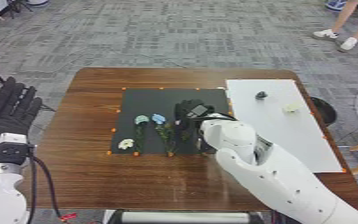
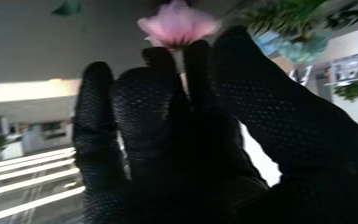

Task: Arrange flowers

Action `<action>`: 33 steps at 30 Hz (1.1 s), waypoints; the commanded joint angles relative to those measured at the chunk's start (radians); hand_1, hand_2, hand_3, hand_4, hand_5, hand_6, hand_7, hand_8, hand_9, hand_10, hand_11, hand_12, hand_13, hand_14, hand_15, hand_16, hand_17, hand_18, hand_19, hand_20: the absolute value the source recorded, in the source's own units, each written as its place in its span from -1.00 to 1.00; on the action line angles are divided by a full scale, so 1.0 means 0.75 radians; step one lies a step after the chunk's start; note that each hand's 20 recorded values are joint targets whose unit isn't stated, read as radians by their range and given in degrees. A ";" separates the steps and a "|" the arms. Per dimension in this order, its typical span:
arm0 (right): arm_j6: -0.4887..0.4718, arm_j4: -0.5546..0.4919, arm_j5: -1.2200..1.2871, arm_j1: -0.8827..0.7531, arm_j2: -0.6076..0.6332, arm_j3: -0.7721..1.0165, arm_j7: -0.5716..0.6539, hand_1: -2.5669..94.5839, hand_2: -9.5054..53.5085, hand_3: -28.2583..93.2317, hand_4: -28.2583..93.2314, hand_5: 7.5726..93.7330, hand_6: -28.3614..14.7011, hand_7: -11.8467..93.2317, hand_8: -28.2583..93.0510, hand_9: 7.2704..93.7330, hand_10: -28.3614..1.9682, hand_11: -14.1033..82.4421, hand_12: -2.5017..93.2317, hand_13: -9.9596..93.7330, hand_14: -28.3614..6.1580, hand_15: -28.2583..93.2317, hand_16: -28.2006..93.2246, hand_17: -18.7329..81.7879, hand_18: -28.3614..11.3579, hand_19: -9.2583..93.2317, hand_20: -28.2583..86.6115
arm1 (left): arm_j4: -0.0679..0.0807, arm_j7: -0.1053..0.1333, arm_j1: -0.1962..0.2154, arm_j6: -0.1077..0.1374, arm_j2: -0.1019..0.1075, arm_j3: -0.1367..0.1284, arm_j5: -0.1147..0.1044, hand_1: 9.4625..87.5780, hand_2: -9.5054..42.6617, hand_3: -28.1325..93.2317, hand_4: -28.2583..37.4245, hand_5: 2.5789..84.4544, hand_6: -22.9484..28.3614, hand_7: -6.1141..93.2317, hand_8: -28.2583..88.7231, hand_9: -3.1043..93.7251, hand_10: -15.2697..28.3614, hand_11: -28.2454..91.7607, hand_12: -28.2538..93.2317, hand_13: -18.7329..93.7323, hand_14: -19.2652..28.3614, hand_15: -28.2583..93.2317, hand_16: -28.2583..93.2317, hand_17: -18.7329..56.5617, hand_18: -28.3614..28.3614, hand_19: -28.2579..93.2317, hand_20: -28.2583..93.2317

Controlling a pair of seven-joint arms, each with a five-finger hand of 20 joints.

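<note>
Brown table (image 1: 149, 180), dark mat (image 1: 153, 95): one pink flower (image 2: 177, 26), above the mat, stem pinched in my right hand (image 2: 143, 95); presumably light, petals crushable, best held by the stem.

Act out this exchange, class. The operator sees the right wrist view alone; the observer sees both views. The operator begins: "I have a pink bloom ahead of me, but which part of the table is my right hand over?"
Observer: In the head view, your right hand is over the right-hand part of the dark mat.

Operator: Thanks. Which flower is nearest the mat's left edge?

Observer: A white one, close to the mat's near left corner.
</note>
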 commanded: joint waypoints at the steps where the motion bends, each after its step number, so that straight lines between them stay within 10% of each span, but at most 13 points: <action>1: 0.009 -0.005 0.022 0.014 -0.006 0.023 0.023 0.00 -1.00 0.83 -0.91 0.19 0.20 -0.46 -0.72 0.20 -0.03 -0.32 -0.61 0.42 0.02 0.67 0.10 -0.14 -0.71 0.58 0.10 | -0.009 0.009 0.025 0.014 -0.002 -0.009 -0.006 -0.67 -0.08 0.63 -1.00 -0.08 0.14 -0.70 -0.65 -0.32 0.25 -0.29 -0.37 -0.28 0.30 -0.23 -0.58 -0.61 0.37 -0.23 -0.35; 17: -0.018 0.010 -0.009 0.042 -0.014 0.024 -0.006 0.05 -1.00 0.79 -0.90 0.29 0.27 -0.44 -0.73 0.48 0.17 -0.36 -0.36 0.45 0.02 0.66 0.11 -0.14 -0.72 0.57 0.10 | 0.044 -0.002 -0.057 0.021 0.010 0.030 -0.003 -0.67 -0.08 0.63 -1.00 -0.08 0.14 -0.70 -0.65 -0.32 0.25 -0.28 -0.37 -0.28 0.30 -0.23 -0.58 -0.61 0.36 -0.23 -0.35; 33: -0.154 -0.234 -0.026 0.022 0.106 0.149 0.077 -0.03 -1.00 0.83 -0.92 0.04 0.15 -0.53 -0.70 0.30 -0.11 -0.24 -0.53 0.41 -0.07 0.66 0.08 -0.16 -0.78 0.56 0.09 | -0.031 0.038 0.064 0.007 -0.018 -0.029 -0.010 -0.68 -0.08 0.64 -1.00 -0.08 0.14 -0.70 -0.65 -0.32 0.25 -0.28 -0.37 -0.28 0.30 -0.23 -0.58 -0.61 0.37 -0.23 -0.35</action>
